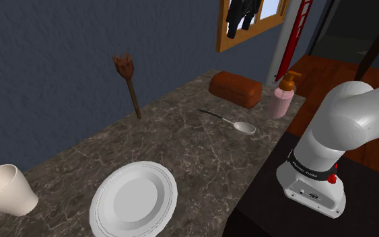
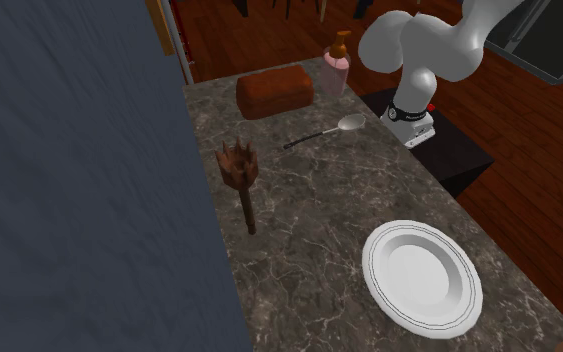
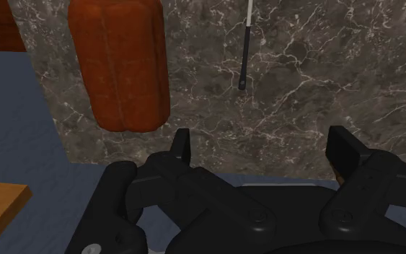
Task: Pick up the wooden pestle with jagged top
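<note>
cup [image 1: 3, 190]: the shoulder view's left edge cuts it; we see the rim and one side.
arm [image 1: 342, 128]: its upper links run off the shoulder view's right edge; the second exterior view's top edge cuts it as well [image 2: 439, 45].
spoon [image 3: 246, 50]: in the wrist view we see the handle, the bowl cut off.
brown block [image 3: 122, 65]: its far end is cut off there too.
tool [image 3: 262, 144]: its body is cut by the wrist view's edge.
framed picture [image 1: 248, 27]: top cut off; the dark shape in front is our gripper.
pestle [image 1: 128, 84]: we cannot tell whether it touches the wall [image 1: 60, 60].
</note>
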Controlling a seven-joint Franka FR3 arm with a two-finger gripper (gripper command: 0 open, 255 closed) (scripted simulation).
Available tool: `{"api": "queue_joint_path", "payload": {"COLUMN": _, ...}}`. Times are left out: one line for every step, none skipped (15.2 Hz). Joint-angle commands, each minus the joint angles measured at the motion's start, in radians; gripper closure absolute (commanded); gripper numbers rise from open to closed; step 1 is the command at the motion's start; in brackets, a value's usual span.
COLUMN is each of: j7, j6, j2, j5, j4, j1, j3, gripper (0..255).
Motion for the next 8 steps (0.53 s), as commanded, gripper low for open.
{"api": "queue_joint_path", "payload": {"j7": 0.0, "j6": 0.0, "j2": 0.0, "j5": 0.0, "j4": 0.0, "j1": 0.0, "j3": 0.0, "gripper": 0}}
{"api": "queue_joint_path", "payload": {"j7": 0.007, "j6": 0.014, "j2": 0.037, "j5": 0.003, "j4": 0.02, "j1": 0.004, "j3": 0.012, "gripper": 0}}
{"api": "queue_joint_path", "payload": {"j7": 0.013, "j6": 0.027, "j2": 0.074, "j5": 0.006, "j4": 0.04, "j1": 0.008, "j3": 0.024, "gripper": 0}}
{"api": "queue_joint_path", "payload": {"j7": 0.02, "j6": 0.039, "j2": 0.111, "j5": 0.008, "j4": 0.062, "j1": 0.011, "j3": 0.036, "gripper": 0}}
{"api": "queue_joint_path", "payload": {"j7": 0.026, "j6": 0.05, "j2": 0.149, "j5": 0.01, "j4": 0.085, "j1": 0.014, "j3": 0.048, "gripper": 0}}
{"api": "queue_joint_path", "payload": {"j7": 0.033, "j6": 0.06, "j2": 0.186, "j5": 0.011, "j4": 0.109, "j1": 0.016, "j3": 0.06, "gripper": 0}}
{"api": "queue_joint_path", "payload": {"j7": 0.04, "j6": 0.069, "j2": 0.224, "j5": 0.01, "j4": 0.134, "j1": 0.018, "j3": 0.071, "gripper": 0}}
{"api": "queue_joint_path", "payload": {"j7": 0.047, "j6": 0.077, "j2": 0.261, "j5": 0.009, "j4": 0.161, "j1": 0.021, "j3": 0.083, "gripper": 0}}
